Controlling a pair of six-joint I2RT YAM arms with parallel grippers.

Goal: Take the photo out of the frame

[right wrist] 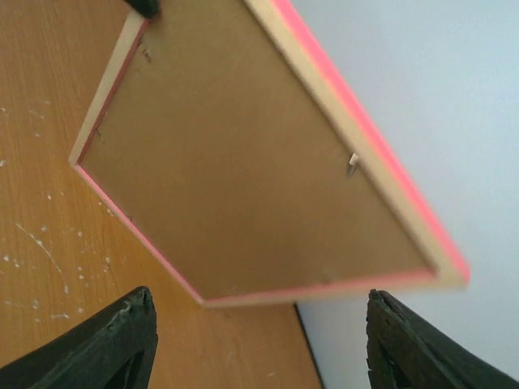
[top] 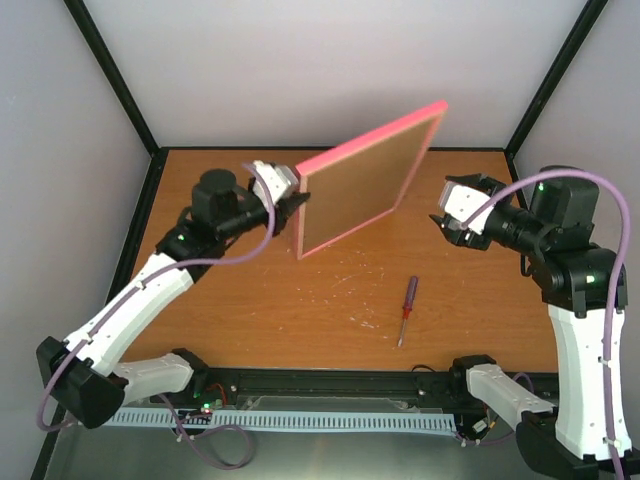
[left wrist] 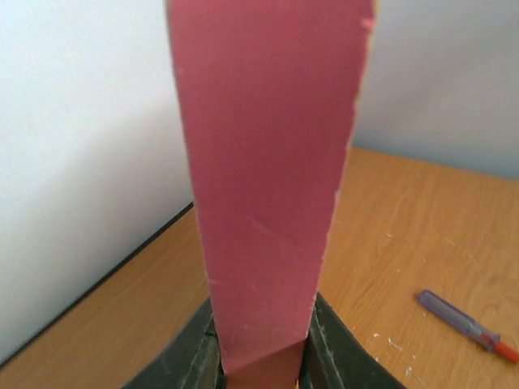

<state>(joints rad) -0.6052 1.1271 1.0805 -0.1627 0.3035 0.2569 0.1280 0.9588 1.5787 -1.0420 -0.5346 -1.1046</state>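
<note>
The frame hangs tilted above the table, pink border on its top edge, brown back board facing the camera. My left gripper is shut on its left short edge; in the left wrist view the pink edge rises from between the jaws. My right gripper stands open to the right of the frame, apart from it. In the right wrist view the brown back fills the space beyond the spread fingers. The photo is hidden behind the board.
A small red-handled screwdriver lies on the wooden table in front of the frame, seen too in the left wrist view. White walls with black posts close the back and both sides.
</note>
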